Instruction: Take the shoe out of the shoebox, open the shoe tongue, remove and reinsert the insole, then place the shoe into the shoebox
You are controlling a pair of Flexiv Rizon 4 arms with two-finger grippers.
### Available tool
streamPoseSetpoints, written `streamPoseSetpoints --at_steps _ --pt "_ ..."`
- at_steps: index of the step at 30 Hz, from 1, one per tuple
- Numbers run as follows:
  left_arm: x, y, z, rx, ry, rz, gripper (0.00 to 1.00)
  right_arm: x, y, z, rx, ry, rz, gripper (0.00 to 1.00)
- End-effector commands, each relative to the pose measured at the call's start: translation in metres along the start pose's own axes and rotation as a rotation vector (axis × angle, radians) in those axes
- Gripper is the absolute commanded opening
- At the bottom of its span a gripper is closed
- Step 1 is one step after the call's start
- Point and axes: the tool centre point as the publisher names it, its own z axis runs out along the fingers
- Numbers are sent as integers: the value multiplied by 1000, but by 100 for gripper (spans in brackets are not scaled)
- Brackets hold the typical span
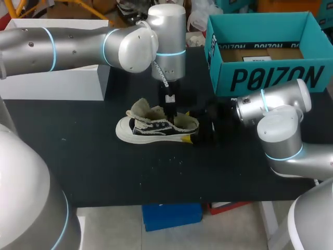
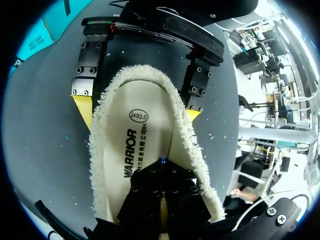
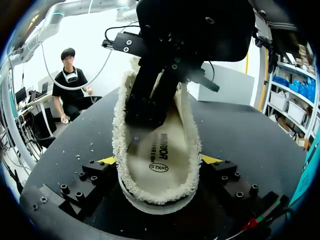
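A black and white shoe (image 1: 151, 130) with fleece lining lies on the black table, toe to the left. Its cream insole (image 2: 142, 135) lies inside, edged by fleece. My left gripper (image 1: 170, 110) comes straight down into the shoe's opening, shut, with its tips (image 2: 162, 172) resting on the insole. My right gripper (image 1: 195, 131) is at the heel; its yellow fingertips (image 3: 107, 161) press against both sides of the shoe (image 3: 150, 202), holding it. The teal shoebox (image 1: 270, 78) stands open at the back right.
A white box (image 1: 57, 78) stands at the back left behind my left arm. Bare black table (image 1: 104, 172) lies in front of the shoe up to the front edge.
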Motion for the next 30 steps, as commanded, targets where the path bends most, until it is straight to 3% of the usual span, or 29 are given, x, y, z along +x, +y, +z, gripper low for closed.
streamPoseSetpoints --at_steps 1,3,5,15,24,30 --pt "1 2 9 19 -5 -1 22 -1 -3 2 2 0 2 0" --pt "2 3 10 21 -8 -1 27 -1 -3 2 2 0 2 0" --pt "3 4 11 22 -15 1 38 -1 -3 2 2 0 2 0" --pt "4 8 14 -4 -98 -32 31 -1 -3 2 2 0 2 0" --pt "3 19 11 -31 -336 -147 32 -1 -3 2 2 0 2 0" --pt "-8 32 8 -61 -464 -200 34 -1 -3 2 2 0 2 0"
